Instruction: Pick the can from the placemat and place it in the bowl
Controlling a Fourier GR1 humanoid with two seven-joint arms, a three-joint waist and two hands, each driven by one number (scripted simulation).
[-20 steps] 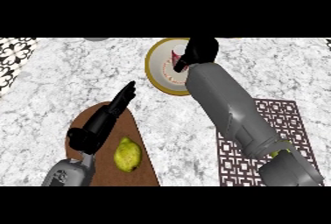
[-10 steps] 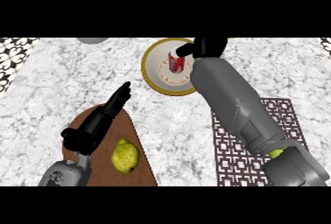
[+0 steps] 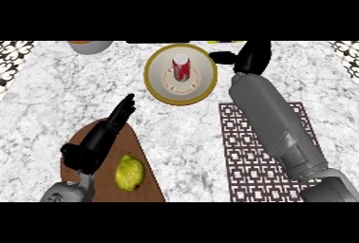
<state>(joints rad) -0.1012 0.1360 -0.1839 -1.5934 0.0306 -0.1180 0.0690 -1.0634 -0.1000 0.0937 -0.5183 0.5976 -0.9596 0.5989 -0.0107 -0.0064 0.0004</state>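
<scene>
Now you can see the red can (image 3: 182,67) standing alone in the bowl (image 3: 155,80) near the worktop's far edge, because your right hand (image 3: 249,55) has let go, fingers spread, so the job looks done.

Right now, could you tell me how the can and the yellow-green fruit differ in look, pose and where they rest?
The can is red and white; the fruit is yellow-green. The can stands upright in the gold-rimmed bowl at the counter's far side; the fruit lies on its side on the brown board near the left robot hand. The can is cylindrical; the fruit is rounded and lumpy. Neither is held.
</scene>
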